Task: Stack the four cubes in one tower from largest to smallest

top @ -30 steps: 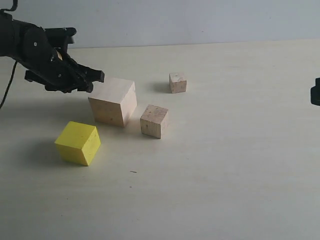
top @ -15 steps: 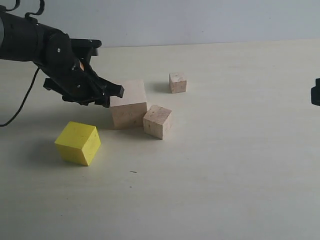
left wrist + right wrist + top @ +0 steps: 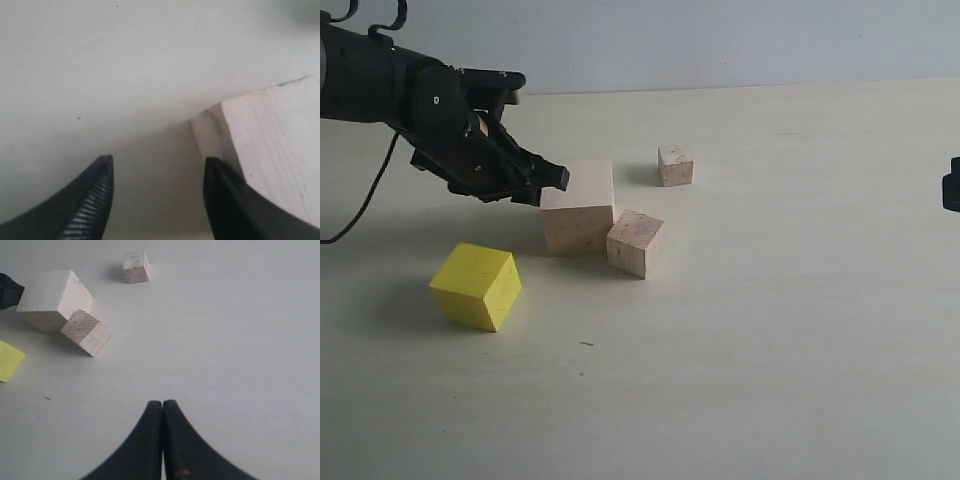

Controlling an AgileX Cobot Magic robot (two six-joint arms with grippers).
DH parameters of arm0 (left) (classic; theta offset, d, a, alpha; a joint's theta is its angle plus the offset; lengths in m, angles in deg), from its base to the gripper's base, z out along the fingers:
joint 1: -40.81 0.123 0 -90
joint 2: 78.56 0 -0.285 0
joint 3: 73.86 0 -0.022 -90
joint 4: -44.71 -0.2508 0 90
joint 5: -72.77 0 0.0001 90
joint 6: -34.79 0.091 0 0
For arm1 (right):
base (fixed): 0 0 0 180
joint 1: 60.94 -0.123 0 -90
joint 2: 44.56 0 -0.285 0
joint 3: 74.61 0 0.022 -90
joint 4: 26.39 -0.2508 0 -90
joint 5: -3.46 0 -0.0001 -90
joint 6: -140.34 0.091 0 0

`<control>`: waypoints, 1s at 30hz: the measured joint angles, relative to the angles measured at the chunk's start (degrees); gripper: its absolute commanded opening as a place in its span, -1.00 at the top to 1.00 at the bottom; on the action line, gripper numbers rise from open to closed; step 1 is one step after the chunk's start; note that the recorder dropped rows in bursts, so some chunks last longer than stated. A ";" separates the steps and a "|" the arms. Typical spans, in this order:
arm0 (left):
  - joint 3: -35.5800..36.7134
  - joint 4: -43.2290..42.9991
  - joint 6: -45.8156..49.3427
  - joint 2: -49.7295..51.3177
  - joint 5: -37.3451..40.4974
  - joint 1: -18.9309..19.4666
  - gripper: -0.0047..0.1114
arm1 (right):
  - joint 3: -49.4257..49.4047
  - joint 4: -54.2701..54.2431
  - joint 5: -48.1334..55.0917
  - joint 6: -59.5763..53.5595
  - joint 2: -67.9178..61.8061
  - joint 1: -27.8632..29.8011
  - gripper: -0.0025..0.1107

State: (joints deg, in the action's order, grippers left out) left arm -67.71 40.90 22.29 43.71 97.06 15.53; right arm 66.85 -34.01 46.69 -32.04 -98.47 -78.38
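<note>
The large pale wood cube (image 3: 578, 208) sits mid-table with the medium wood cube (image 3: 635, 243) touching its right lower side. Behind them the small wood cube (image 3: 675, 165) stands alone. The yellow cube (image 3: 476, 286) lies apart at the front left. My left gripper (image 3: 546, 184) is at the large cube's upper left corner. It is open (image 3: 157, 167) with nothing between its fingers, and one fingertip (image 3: 216, 175) rests against the large cube (image 3: 272, 145). My right gripper (image 3: 162, 404) is shut and empty, far off at the right edge (image 3: 952, 185). The cubes are not stacked into a tower.
A pale table (image 3: 770, 330) carries everything, with a grey wall behind its far edge. The right wrist view shows the large cube (image 3: 52, 295), medium cube (image 3: 86, 333), small cube (image 3: 136, 266) and a corner of the yellow cube (image 3: 9, 361).
My left gripper moved right and pushed the large cube, which slid and turned until it met the medium cube. In the last half second the gripper lifted slightly. The right arm stayed still.
</note>
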 measured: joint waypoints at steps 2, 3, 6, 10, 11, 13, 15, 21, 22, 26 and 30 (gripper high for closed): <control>0.00 0.00 0.00 0.00 -0.10 -0.26 -0.01 | 0.00 0.00 0.00 0.00 0.00 0.00 0.96; 0.00 0.00 0.00 0.00 -0.10 -0.34 -0.01 | 0.00 0.00 0.00 0.00 0.00 0.00 0.96; 0.00 0.00 0.53 0.00 -0.10 -1.12 -0.01 | 0.00 0.00 0.00 0.00 0.00 0.00 0.96; 0.00 0.00 1.52 0.00 -0.10 -2.26 -0.01 | 0.00 0.00 0.00 0.00 0.00 0.00 0.96; 0.00 0.00 1.49 0.00 -0.10 -2.35 -0.01 | 0.00 0.00 0.00 0.00 0.00 0.00 0.96; 0.00 0.00 1.49 0.00 -0.10 -2.62 -0.01 | 0.00 0.00 0.00 0.00 0.00 0.00 0.96; 0.00 0.00 1.58 0.00 -0.13 -2.62 -0.01 | 0.00 0.00 0.00 0.00 0.00 0.00 0.96; 0.00 0.00 1.58 0.00 -0.13 -2.70 -0.01 | 0.00 0.00 0.00 0.00 0.00 0.00 0.96; 0.00 0.00 1.72 0.00 0.02 -2.70 -0.01 | 0.00 0.00 0.00 0.00 0.00 0.00 0.96; 0.00 -0.26 2.80 -2.03 2.58 -2.70 -0.01 | 0.00 0.00 0.00 0.00 0.00 0.00 0.96; 0.00 -2.08 3.05 -7.84 5.70 -2.25 -0.01 | 0.00 0.00 0.00 0.00 0.00 0.00 0.96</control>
State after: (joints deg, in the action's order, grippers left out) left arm -67.71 38.82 25.33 35.87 102.76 13.28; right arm 66.85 -34.01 46.69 -32.04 -98.47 -78.38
